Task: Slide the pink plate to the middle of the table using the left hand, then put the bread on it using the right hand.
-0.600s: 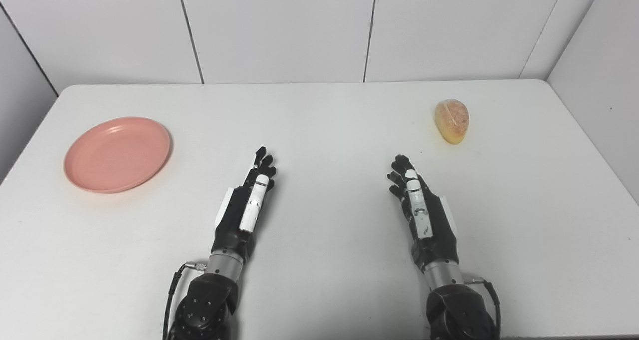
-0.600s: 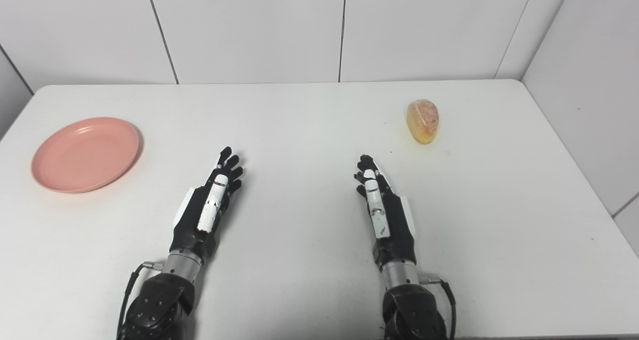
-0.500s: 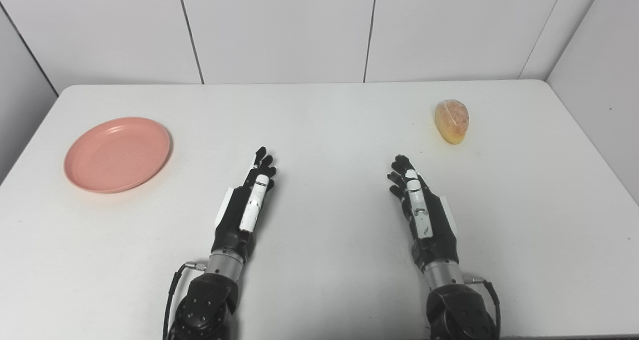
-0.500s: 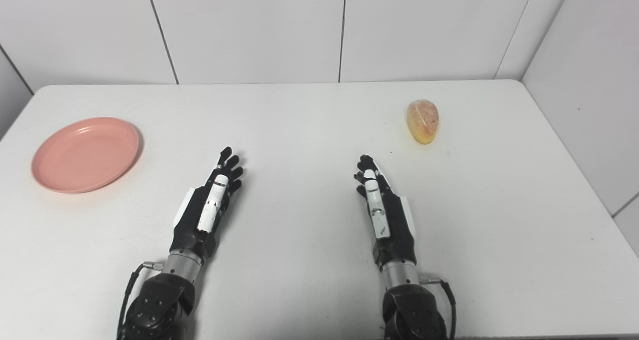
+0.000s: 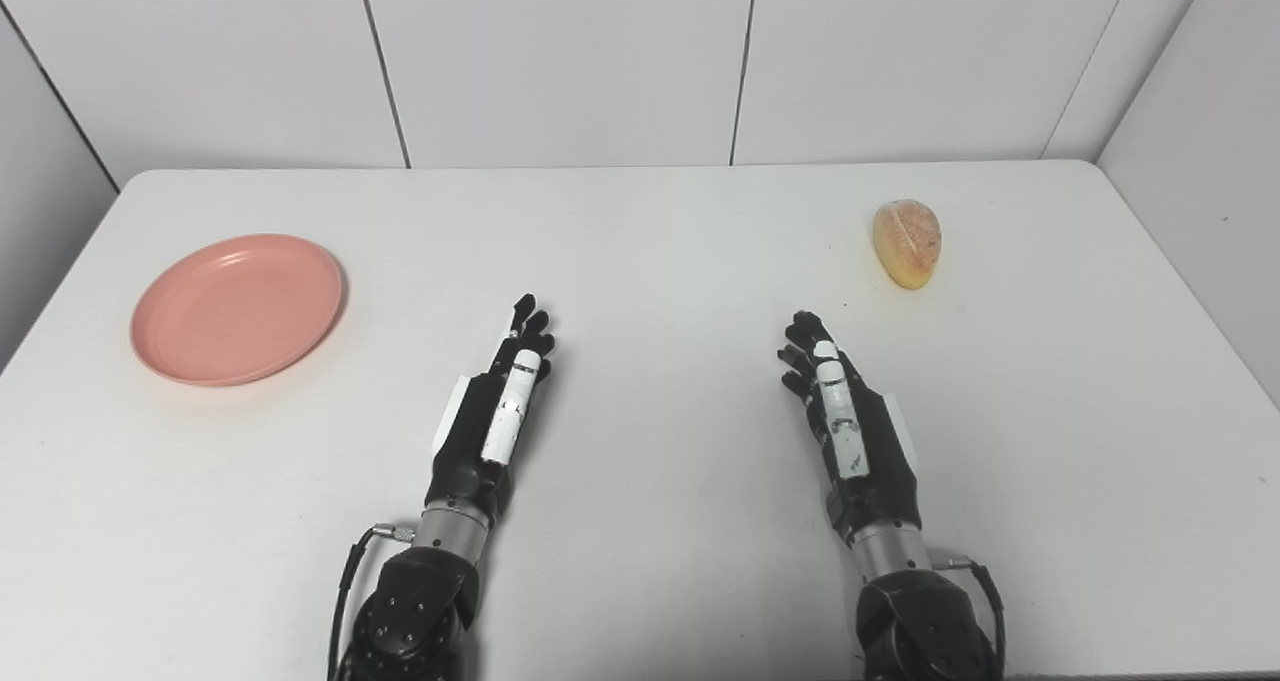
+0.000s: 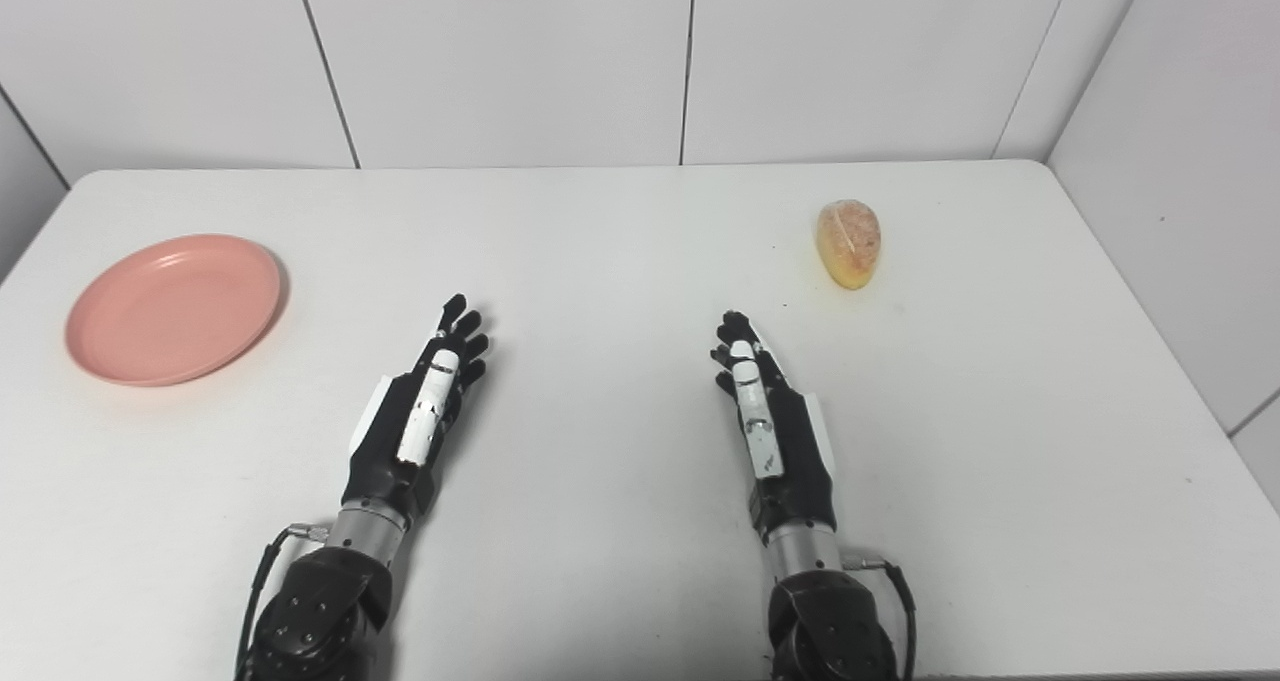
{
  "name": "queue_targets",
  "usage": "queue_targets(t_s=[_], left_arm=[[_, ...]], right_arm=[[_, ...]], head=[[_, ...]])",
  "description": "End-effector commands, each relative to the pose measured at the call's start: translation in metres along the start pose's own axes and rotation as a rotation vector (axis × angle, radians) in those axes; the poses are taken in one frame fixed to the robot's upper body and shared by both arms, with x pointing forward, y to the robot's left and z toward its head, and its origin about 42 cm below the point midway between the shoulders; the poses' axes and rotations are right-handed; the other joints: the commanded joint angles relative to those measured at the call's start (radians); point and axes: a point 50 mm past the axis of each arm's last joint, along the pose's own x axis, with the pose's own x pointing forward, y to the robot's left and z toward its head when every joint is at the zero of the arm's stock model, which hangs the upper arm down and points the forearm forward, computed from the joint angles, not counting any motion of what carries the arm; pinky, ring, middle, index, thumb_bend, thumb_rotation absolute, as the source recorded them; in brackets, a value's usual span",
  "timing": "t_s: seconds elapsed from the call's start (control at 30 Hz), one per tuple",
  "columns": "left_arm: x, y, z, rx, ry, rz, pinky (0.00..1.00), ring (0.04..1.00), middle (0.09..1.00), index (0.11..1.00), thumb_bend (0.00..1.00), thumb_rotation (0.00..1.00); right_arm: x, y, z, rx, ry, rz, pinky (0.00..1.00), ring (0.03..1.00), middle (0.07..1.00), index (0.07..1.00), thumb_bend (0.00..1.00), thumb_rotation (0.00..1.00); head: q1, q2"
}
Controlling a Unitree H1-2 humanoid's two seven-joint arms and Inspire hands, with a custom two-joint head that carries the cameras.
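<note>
Nearest the front edge of the table, my left hand and right hand lie low over it, fingers stretched forward and empty, thumbs uppermost; I judge this a ready pose, each hand on the side of its own job. Farther off, the pink plate sits by the left edge, well clear of my left fingers. The bread lies toward the far right corner, untouched.

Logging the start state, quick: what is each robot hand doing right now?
Left robot hand: open, holding nothing, apart from the pink plate.
Right robot hand: open, holding nothing, short of the bread.
</note>
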Motion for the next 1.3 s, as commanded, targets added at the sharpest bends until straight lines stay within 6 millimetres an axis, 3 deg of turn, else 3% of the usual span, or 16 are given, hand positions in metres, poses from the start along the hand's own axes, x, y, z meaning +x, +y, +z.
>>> queue_targets(t_s=[0.0,0.7,0.87,0.9,1.0,1.03,1.13,1.17,1.27], left_arm=[[0.008,-0.007,0.012,-0.005,-0.046,-0.023,0.96,0.969,0.988,0.995,0.36,1.00],[0.009,-0.005,0.009,0.001,-0.054,-0.027,0.96,0.965,0.984,0.991,0.38,1.00],[0.011,-0.011,0.005,-0.005,-0.048,-0.026,0.96,0.962,0.981,0.986,0.37,1.00],[0.012,-0.014,0.004,-0.005,-0.045,-0.025,0.96,0.961,0.980,0.985,0.37,1.00],[0.014,-0.022,-0.002,-0.002,-0.040,-0.029,0.96,0.960,0.981,0.987,0.35,1.00],[0.016,-0.026,-0.004,-0.003,-0.037,-0.027,0.96,0.961,0.983,0.989,0.34,1.00],[0.019,-0.034,-0.011,-0.005,-0.030,-0.017,0.95,0.959,0.978,0.981,0.35,1.00],[0.021,-0.038,-0.014,-0.003,-0.023,-0.018,0.96,0.964,0.980,0.981,0.34,1.00],[0.025,-0.045,-0.020,-0.012,-0.012,-0.018,0.96,0.971,0.984,0.982,0.33,1.00]], right_arm=[[0.004,0.003,0.013,0.007,-0.060,0.010,0.93,0.915,0.914,0.895,0.24,0.93],[0.004,0.003,0.012,0.000,-0.061,0.005,0.93,0.911,0.910,0.893,0.23,0.96],[0.005,-0.003,0.009,-0.015,-0.070,0.006,0.92,0.910,0.908,0.890,0.22,0.96],[0.005,-0.005,0.008,-0.015,-0.072,0.003,0.92,0.909,0.907,0.890,0.22,0.96],[0.003,-0.012,0.007,0.000,-0.074,-0.002,0.91,0.904,0.901,0.880,0.19,0.92],[0.003,-0.016,0.006,0.001,-0.073,0.001,0.91,0.905,0.901,0.881,0.19,0.92],[0.003,-0.025,0.003,0.004,-0.079,0.012,0.93,0.920,0.917,0.899,0.18,0.93],[0.003,-0.028,0.002,0.008,-0.080,0.012,0.93,0.924,0.920,0.903,0.17,0.94],[0.004,-0.034,0.000,0.011,-0.089,0.025,0.95,0.934,0.929,0.912,0.16,0.97]], head=[[0.001,0.000],[0.001,-0.001],[0.098,-0.033],[0.149,-0.053],[0.210,-0.081],[0.262,-0.108],[0.309,-0.133],[0.355,-0.162],[0.377,-0.179]])
